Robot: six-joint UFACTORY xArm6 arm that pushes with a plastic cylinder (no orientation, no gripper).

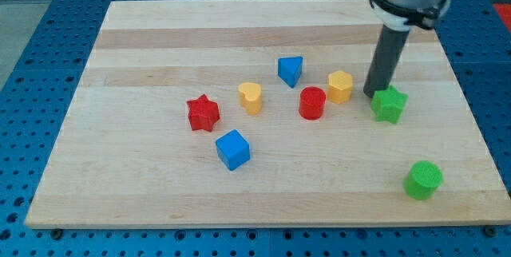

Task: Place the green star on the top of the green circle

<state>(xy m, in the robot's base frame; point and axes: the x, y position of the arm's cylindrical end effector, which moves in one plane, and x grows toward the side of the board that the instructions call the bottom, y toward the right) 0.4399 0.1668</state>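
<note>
The green star (390, 104) lies at the view's right on the wooden board (144, 41). The green circle (422, 179) stands below it, near the board's bottom right corner, well apart from the star. My tip (372, 93) rests on the board at the star's upper left edge, touching it or almost touching it. The dark rod rises from there to the arm's grey wrist at the view's top right.
A yellow hexagon block (341, 86) sits just left of my tip. Further left are a red cylinder (312, 102), a blue triangle block (291, 70), a yellow block (251, 97), a red star (203, 113) and a blue cube (233, 149).
</note>
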